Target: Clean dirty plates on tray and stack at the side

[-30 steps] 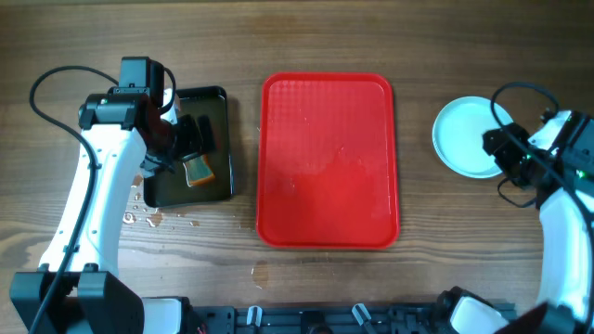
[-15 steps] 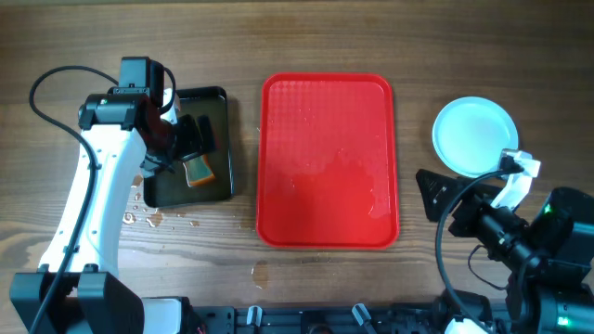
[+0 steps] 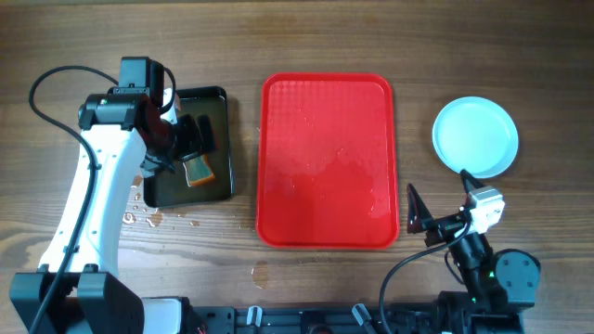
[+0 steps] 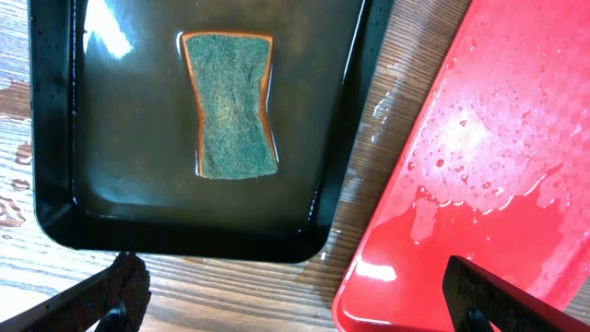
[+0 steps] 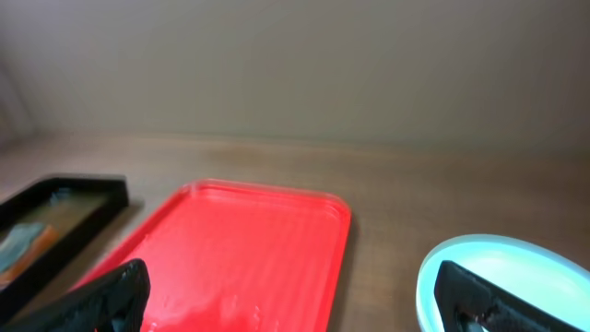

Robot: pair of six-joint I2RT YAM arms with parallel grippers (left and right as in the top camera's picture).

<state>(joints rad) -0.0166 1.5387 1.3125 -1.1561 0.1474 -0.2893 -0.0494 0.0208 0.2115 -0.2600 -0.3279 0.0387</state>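
Plate (image 3: 475,136) beside wet tray (image 3: 328,160)

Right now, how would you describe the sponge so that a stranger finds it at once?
Start at the large red tray in the centre. Left of it lies a smaller black tray, with the sponge flat inside. It alone is a green pad with an orange edge, narrow at the waist.

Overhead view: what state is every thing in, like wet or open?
red tray: wet, no plates on it.
plate: on the table beside the tray, looks clean.
black tray: holds water.
sponge: lying flat in the black tray.
left pincer: open, empty.
right pincer: open, empty.
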